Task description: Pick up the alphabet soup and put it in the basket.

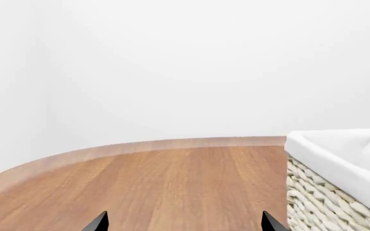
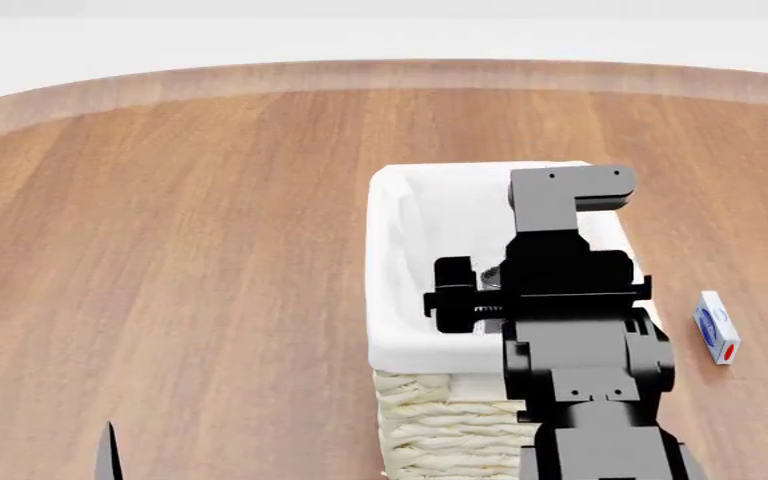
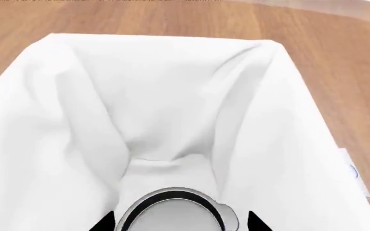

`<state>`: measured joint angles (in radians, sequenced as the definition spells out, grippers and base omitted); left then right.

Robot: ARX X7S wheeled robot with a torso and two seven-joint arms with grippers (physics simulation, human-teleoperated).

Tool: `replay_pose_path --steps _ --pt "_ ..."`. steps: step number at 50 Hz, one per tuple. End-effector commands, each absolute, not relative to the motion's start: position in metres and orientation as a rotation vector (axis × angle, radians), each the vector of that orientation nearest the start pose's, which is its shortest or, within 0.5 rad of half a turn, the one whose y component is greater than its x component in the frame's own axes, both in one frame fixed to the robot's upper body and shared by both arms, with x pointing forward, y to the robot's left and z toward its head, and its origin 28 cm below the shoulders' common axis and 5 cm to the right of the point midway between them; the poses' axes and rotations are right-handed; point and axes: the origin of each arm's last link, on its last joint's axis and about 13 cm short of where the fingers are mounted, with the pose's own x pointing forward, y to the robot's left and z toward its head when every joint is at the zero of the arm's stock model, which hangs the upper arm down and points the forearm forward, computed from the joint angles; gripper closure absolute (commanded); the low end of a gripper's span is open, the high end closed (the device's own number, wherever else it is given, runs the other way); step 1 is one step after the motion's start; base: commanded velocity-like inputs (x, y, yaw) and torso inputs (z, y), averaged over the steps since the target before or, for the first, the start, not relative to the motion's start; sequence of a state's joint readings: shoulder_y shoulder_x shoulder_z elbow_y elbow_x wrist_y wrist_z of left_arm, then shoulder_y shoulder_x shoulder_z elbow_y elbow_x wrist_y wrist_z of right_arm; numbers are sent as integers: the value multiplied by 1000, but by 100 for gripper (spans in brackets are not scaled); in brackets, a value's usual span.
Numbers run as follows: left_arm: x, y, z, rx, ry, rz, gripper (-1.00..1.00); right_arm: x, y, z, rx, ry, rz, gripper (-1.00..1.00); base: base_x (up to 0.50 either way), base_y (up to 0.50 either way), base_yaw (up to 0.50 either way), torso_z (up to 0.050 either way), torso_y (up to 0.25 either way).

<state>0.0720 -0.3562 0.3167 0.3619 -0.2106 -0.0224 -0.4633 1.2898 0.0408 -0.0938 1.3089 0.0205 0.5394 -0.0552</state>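
The right wrist view looks down into the basket [image 3: 288,125], where the soup can [image 3: 172,214] shows its silver top between the right gripper [image 3: 181,222] fingertips, spread at either side; whether they touch it I cannot tell. In the head view the right arm [image 2: 564,330] hides the can and a small blue-and-white box [image 2: 715,327] lies on the table [image 2: 197,220] beside the basket. The left gripper [image 1: 183,222] is spread open on nothing, only its tips in frame.

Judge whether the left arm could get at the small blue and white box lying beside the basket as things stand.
Probably not easily. The box lies on the table on the basket's far side from the left gripper, so the tall basket and the right arm above it both stand in the way.
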Motion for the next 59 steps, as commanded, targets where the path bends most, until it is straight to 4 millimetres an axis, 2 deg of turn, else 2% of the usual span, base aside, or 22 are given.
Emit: replay_pose_path --steps 1,12,19,21,24,32,45,46,47,48,49,51,54,55,59 --pt "183 207 63 36 -176 60 -100 409 -116 144 -63 554 17 -100 0 0 0 0 0" --pt "182 207 63 35 -176 60 -100 410 -116 146 -63 538 27 -100 0 0 0 0 0" --pt "183 207 63 35 -175 58 -100 428 -112 171 6 120 82 -100 0 0 0 0 0" --pt "183 207 62 34 -175 59 -100 433 -110 184 41 -54 96 -100 0 0 0 0 0" --pt "183 206 62 35 -174 57 -100 435 -110 195 79 -160 104 -100 0 0 0 0 0" --pt "183 206 62 35 -175 58 -100 437 -109 206 98 -214 97 -100 0 0 0 0 0" --pt "183 206 63 36 -176 59 -100 440 -106 234 107 -416 118 -100 0 0 0 0 0" --pt "183 206 63 36 -177 58 -100 436 -106 233 115 -429 131 -100 0 0 0 0 0" --pt "182 206 63 37 -177 58 -100 430 -104 217 112 -343 132 -100 0 0 0 0 0" --pt "182 206 63 37 -177 58 -100 423 -105 224 94 -390 116 -100 0 0 0 0 0" --pt "182 206 63 35 -178 57 -100 414 -105 220 104 -362 127 -100 0 0 0 0 0" --pt "182 206 64 37 -179 57 -100 393 -107 248 74 -527 122 -100 0 0 0 0 0" --pt "181 206 64 36 -180 56 -100 366 -106 254 89 -572 135 -100 0 0 0 0 0" --pt "181 206 64 36 -180 56 -100 365 -106 255 89 -572 135 -100 0 0 0 0 0" --pt "181 205 65 37 -182 55 -100 337 -105 262 105 -625 149 -100 0 0 0 0 0"
